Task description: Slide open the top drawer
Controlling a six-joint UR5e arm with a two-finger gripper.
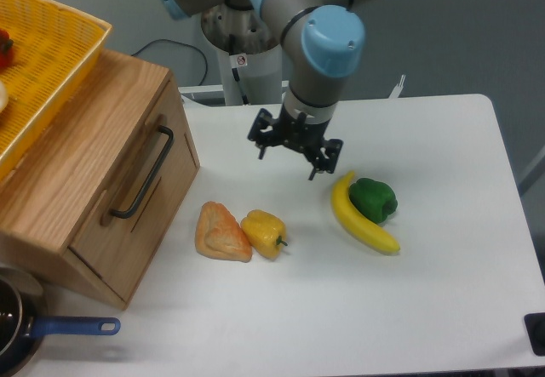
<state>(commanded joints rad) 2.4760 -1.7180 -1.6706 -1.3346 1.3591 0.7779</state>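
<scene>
Gripper (pixel 288 152): hangs above the middle of the white bench (pixel 443 300), empty; its two black fingers (pixel 261 143) point down and are spread wide apart, pinching nothing. It sits well apart from the drawer, between the chest and the fruit.

Top drawer (pixel 136 194): light wood, shut, in the face of the wooden chest (pixel 81 151) at the left side of the bench. A long black bar handle (pixel 145 173) runs along its front, with a wooden rail just beside it.

Yellow basket (pixel 38 58): rests on top of the chest, partly out of view at the left edge; a red item and a pale item show inside it, too cut off to name.

Bread roll (pixel 220 232) and yellow pepper (pixel 265 233): side by side, touching, in front of the drawer.

Banana (pixel 361 219) and green pepper (pixel 375 199): touching, to the right of the gripper.

Pan (pixel 12 326) with a blue handle (pixel 72 327): at the lower left corner, below the chest.
</scene>
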